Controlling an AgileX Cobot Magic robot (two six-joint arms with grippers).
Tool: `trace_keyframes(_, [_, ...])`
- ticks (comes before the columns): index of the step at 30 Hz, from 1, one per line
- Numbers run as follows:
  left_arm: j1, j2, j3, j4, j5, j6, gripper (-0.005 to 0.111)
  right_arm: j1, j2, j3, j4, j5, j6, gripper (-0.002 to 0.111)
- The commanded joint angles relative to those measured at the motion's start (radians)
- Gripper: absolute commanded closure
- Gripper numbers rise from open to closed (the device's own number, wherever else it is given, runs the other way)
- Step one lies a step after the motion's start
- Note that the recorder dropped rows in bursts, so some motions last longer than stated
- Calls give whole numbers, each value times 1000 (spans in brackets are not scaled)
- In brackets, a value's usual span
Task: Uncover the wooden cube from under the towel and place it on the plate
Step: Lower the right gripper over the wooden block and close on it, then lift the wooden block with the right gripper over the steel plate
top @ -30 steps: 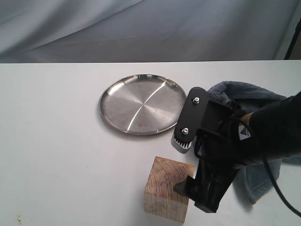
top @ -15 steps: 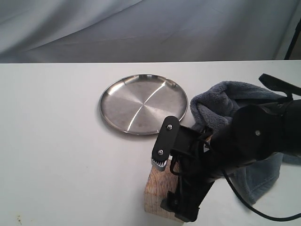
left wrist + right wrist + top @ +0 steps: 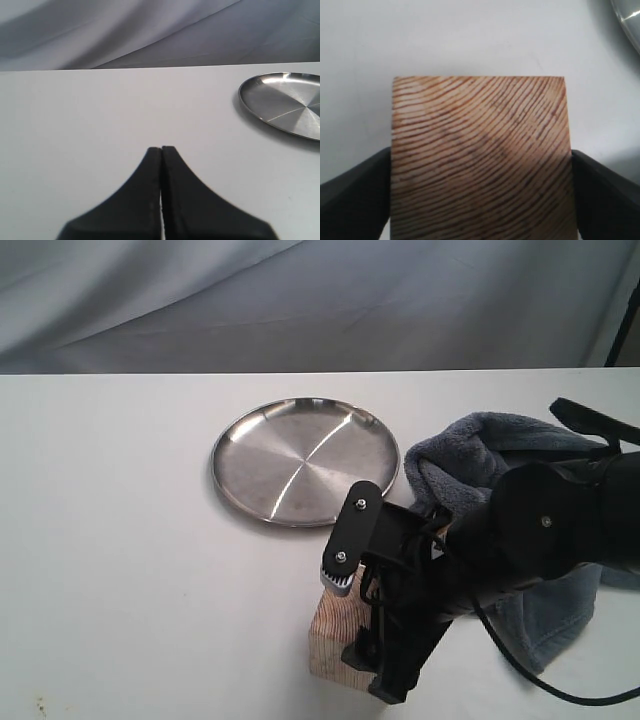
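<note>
The wooden cube [image 3: 333,648] rests on the white table near its front edge, and its grain fills the right wrist view [image 3: 480,150]. My right gripper [image 3: 362,634] straddles the cube from above; its black fingers [image 3: 360,192] press against both side faces, shut on it. Behind and to the left of the cube lies the silver plate [image 3: 300,455], with nothing on it. The dark grey towel [image 3: 470,455] is bunched up to the right of the plate, partly behind the right arm. My left gripper [image 3: 161,150] is shut on nothing, with the plate [image 3: 285,100] off to one side.
A grey cloth backdrop [image 3: 320,300] hangs behind the table's far edge. A black cable [image 3: 540,690] trails from the right arm near the towel. The left gripper does not show in the exterior view.
The right gripper has moved from beside the cube to over it, come down, and drawn its fingers in against the sides. The cube, plate and towel have stayed put.
</note>
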Motion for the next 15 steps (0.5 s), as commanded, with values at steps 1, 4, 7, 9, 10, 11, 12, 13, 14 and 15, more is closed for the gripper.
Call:
trace_keyframes(1, [2,-2,-5,-1,-11,-4,107,1,-6,-24,12,1,3,108])
trace_keyframes(4, [2,-2,-5,-1,-11,-4,107,1,-6,-52,12,27,4,108])
trace_keyframes(7, [2,-2,-5,-1,-11,-4,107,1,-6,-86,12,48,11,108])
trace_keyframes(9, [2,-2,-5,-1,-11,-4,107,1,-6,-112,12,62,17,108])
trace_keyframes(10, [2,-2,-5,-1,-11,-4,107,1,-6,-129,12,71,17,108])
trace_keyframes(11, [2,-2,-5,-1,-11,-4,107,1,-6,-147,12,74,17,108])
trace_keyframes(12, [2,-2,-5,-1,-11,-4,107,1,-6,-162,12,78,17,108])
trace_keyframes(13, [2,-2,-5,-1,-11,-4,107,1,-6,-187,12,83,17,108])
trace_keyframes(14, [2,-2,-5,-1,-11,-4,107,1,-6,-205,12,83,17,108])
trace_keyframes(15, [2,-2,-5,-1,-11,-4,107,1,-7,-223,12,83,17,108])
